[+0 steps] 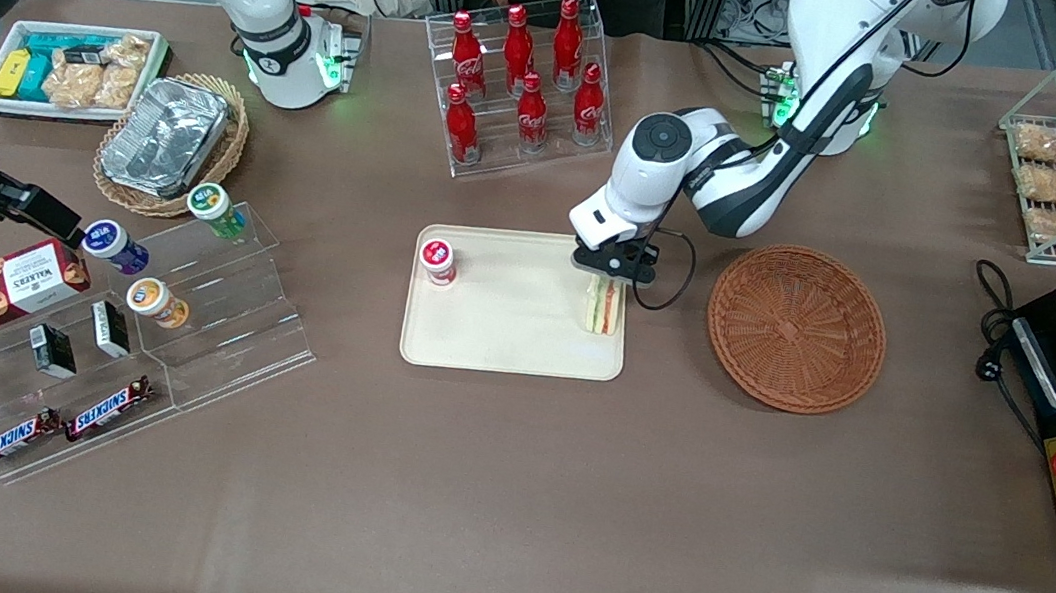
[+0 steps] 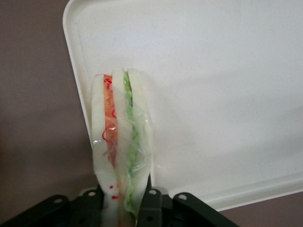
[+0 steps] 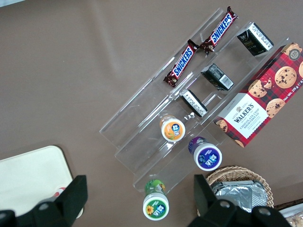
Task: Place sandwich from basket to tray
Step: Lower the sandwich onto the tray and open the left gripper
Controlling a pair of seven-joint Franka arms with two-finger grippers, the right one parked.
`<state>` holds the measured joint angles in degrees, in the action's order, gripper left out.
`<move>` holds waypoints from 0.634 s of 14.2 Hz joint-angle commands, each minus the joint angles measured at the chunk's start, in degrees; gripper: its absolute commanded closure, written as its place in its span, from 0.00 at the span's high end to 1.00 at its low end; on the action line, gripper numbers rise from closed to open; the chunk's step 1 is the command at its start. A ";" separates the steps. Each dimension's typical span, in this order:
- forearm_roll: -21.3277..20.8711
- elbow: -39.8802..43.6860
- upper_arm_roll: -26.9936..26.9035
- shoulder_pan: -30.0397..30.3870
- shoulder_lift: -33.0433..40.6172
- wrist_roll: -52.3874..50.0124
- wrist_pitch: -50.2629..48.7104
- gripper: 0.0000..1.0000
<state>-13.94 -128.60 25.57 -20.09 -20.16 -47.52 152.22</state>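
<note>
The sandwich (image 1: pixel 602 308), a white-bread wedge with red, orange and green layers, stands on its edge on the cream tray (image 1: pixel 503 334), at the tray's end nearest the basket. It also shows in the left wrist view (image 2: pixel 120 142) over the tray's rim (image 2: pixel 75 71). My left gripper (image 1: pixel 608 281) is directly above it, and its fingers (image 2: pixel 154 205) are shut on the sandwich. The reddish-brown wicker basket (image 1: pixel 796 327) lies beside the tray toward the working arm's end and holds nothing.
A small red-lidded cup (image 1: pixel 437 260) stands on the tray at its parked-arm end. A rack of red cola bottles (image 1: pixel 524 84) is farther from the camera than the tray. A clear stepped shelf of snacks (image 1: pixel 131 328) lies toward the parked arm's end.
</note>
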 commanded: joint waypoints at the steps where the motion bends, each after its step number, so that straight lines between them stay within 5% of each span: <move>1: -1.53 2.65 -0.88 -1.53 -1.37 -4.34 0.19 1.00; 9: -0.82 18.80 -1.05 2.50 7.58 -3.90 -26.76 1.00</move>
<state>-14.14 -113.67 24.60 -19.64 -15.58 -50.87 131.76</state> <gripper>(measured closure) 0.000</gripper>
